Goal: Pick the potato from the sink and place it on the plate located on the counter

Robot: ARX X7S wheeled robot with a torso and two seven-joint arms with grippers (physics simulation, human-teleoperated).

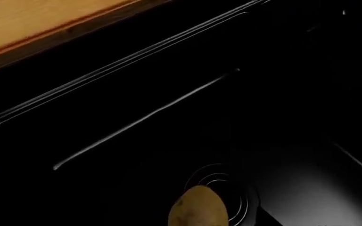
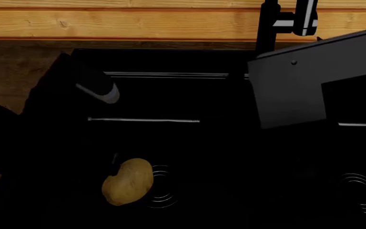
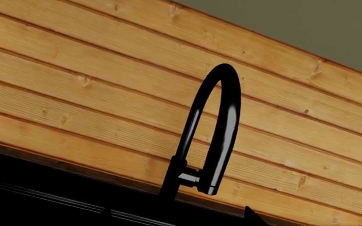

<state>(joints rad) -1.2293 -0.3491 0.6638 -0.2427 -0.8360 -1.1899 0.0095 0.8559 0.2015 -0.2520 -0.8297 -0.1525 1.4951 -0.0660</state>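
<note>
The potato (image 2: 127, 182) is lying in the sink (image 2: 234, 143) beside a ringed drain (image 2: 160, 186); a left gripper fingertip shows by the potato, and the right gripper's fingertips stand apart. Likely firm, rounded, moderately light, it is best gripped across its narrow middle.

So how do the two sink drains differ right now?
The left drain has the potato lying against it, covering part of its rings; the right drain is bare. The left drain sits nearer the sink's middle, the right drain near the picture's edge. Both are round and ringed.

One potato (image 2: 127, 182), one sink (image 2: 234, 157) with two drains, one faucet (image 3: 209, 136)
</note>
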